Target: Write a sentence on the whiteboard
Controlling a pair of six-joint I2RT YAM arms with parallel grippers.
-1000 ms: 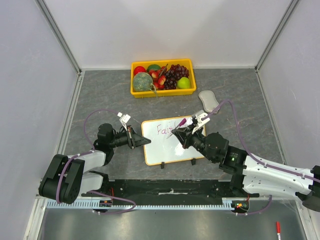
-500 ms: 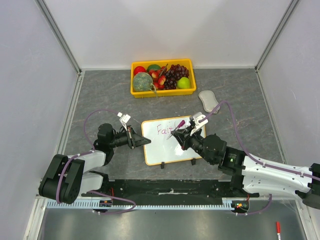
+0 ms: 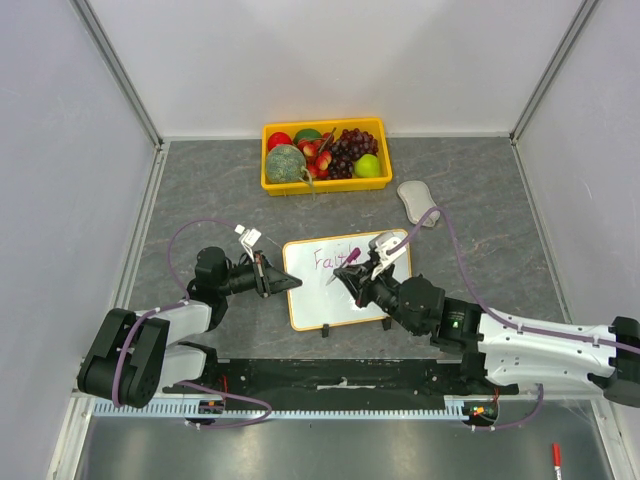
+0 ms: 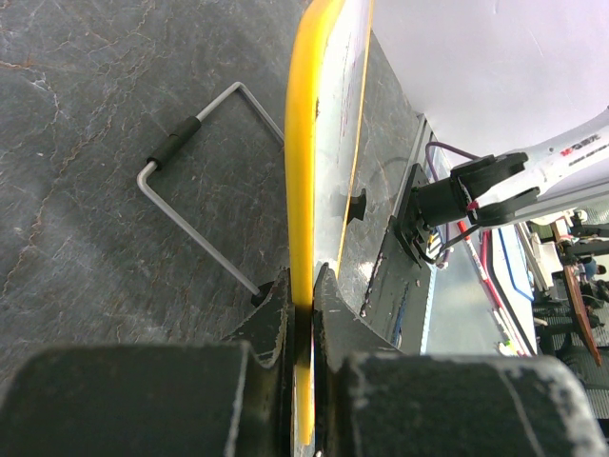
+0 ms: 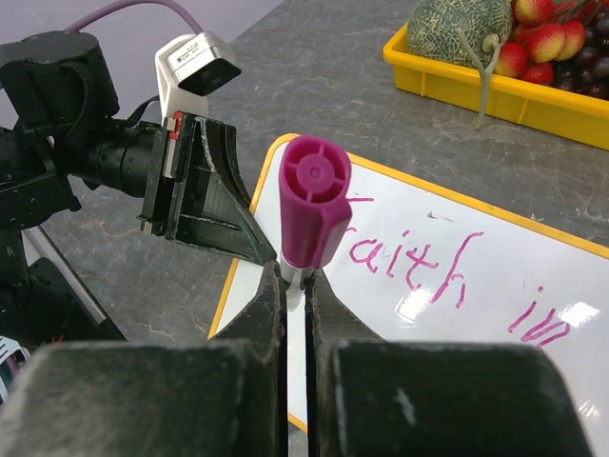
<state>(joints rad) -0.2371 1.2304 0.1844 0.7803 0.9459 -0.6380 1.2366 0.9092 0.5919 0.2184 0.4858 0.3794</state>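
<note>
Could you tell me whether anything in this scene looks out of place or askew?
Only small things. The whiteboard sits slightly rotated against the table edges, its left rim clamped by the left gripper. A spare pen lies off the mat, on the metal strip near the right arm's base.

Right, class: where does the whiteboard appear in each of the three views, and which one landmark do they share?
Top external: whiteboard at the centre of the picture.
Left wrist: whiteboard edge-on, yellow rim rising from bottom centre, clamped in the left gripper.
Right wrist: whiteboard centre to right, behind the magenta marker, pink writing on it.
Shared landmark: the left gripper on the board's left edge.
</note>
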